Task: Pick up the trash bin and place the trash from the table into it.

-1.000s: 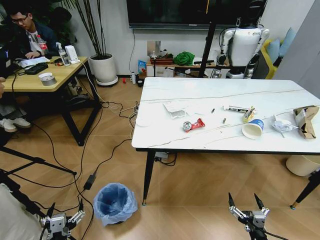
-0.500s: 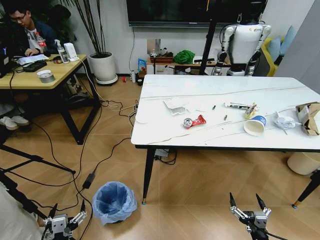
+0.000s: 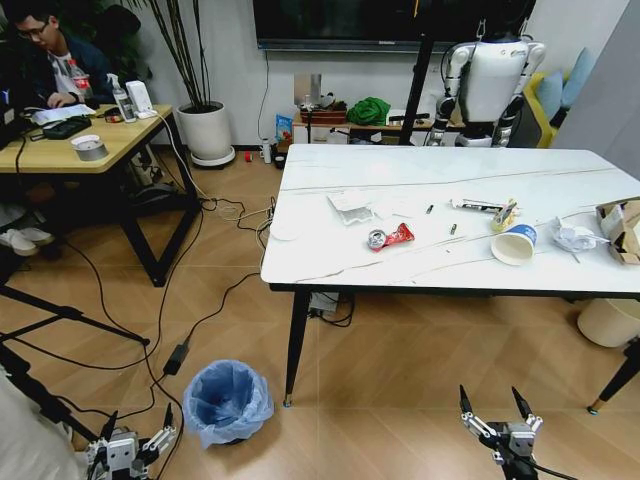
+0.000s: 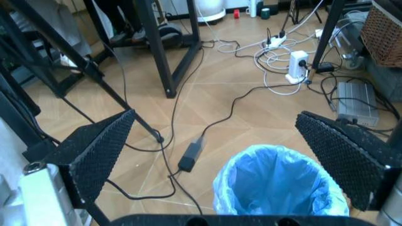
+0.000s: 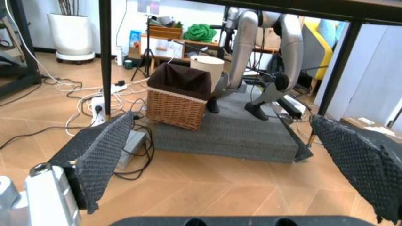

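Taking the marble-look table [image 3: 440,190] as the landmark and reading from the left: over the last second the whole head view has slid, the table and its litter drifting right and up in the picture while the grippers hold their place at the bottom edge, so the camera and base have turned or rolled rather than anything being handled. The left gripper [image 3: 132,442] hangs low, left of the table's near-left leg, its fingers spread wide; in the left wrist view the blue-bagged trash bin [image 4: 279,186] sits between its pads, not yet touched. That bin [image 3: 228,401] stands on the floor just left of that leg, still to be lifted. On the tabletop lie the white papers [image 3: 351,207], the crushed red drink can [image 3: 390,238], the paper cup with blue band [image 3: 514,243] on its side, and the brown paper bag [image 3: 625,229] at the right edge. The right gripper [image 3: 498,428] waits below the table's front edge, fingers apart, empty. The shift seems to be lining the robot up on the bin.
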